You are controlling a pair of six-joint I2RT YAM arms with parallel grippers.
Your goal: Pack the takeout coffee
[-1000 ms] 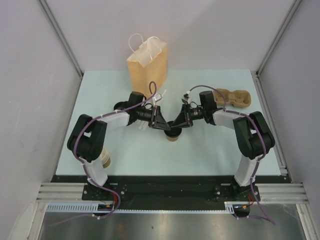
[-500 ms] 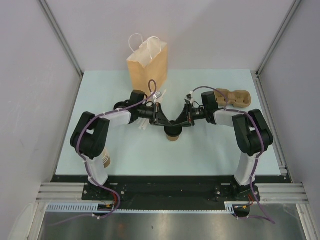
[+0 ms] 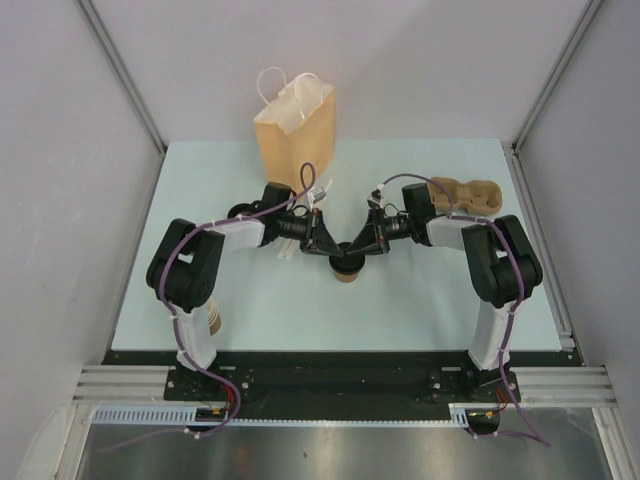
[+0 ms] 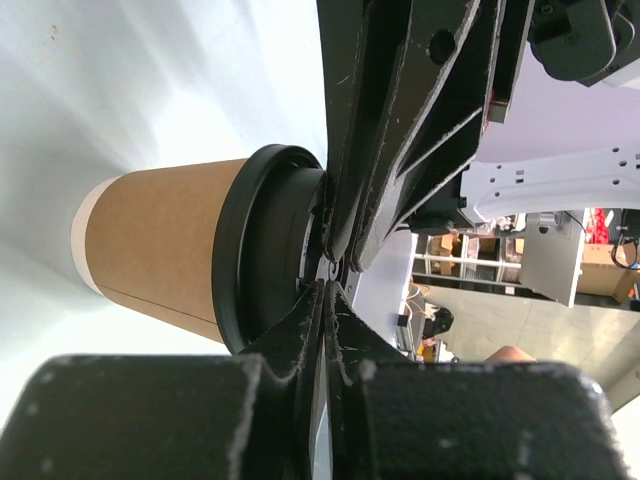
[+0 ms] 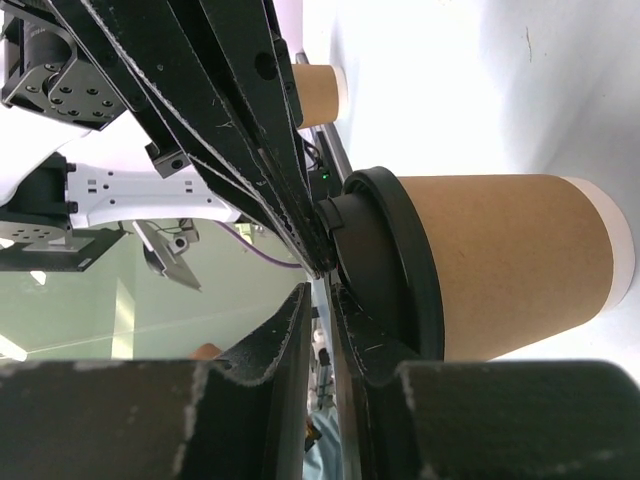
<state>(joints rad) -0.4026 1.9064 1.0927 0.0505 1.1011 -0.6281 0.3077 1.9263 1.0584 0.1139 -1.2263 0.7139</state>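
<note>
The takeout coffee point(image 3: 346, 270), a tan kraft cup with a black lid, stands upright mid-table. My left gripper point(image 3: 334, 251) and right gripper point(image 3: 359, 250) meet over its lid from either side, both shut with nothing between the fingers. In the left wrist view my left gripper point(image 4: 326, 287) has its tips against the lid point(image 4: 262, 255) of the cup point(image 4: 160, 250), and the right gripper's fingers point(image 4: 400, 130) come in from above. In the right wrist view my right gripper point(image 5: 320, 292) touches the lid point(image 5: 395, 265) of the cup point(image 5: 505, 262).
A brown paper bag point(image 3: 294, 128) with white handles stands at the back. A moulded pulp cup carrier point(image 3: 468, 195) lies at the back right. A stack of lidless paper cups point(image 3: 211, 318) sits beside the left arm base and also shows in the right wrist view point(image 5: 318, 92).
Both arms have folded in closer at the elbows. Both grippers stay shut on top of the lid, and the cup has barely moved.
</note>
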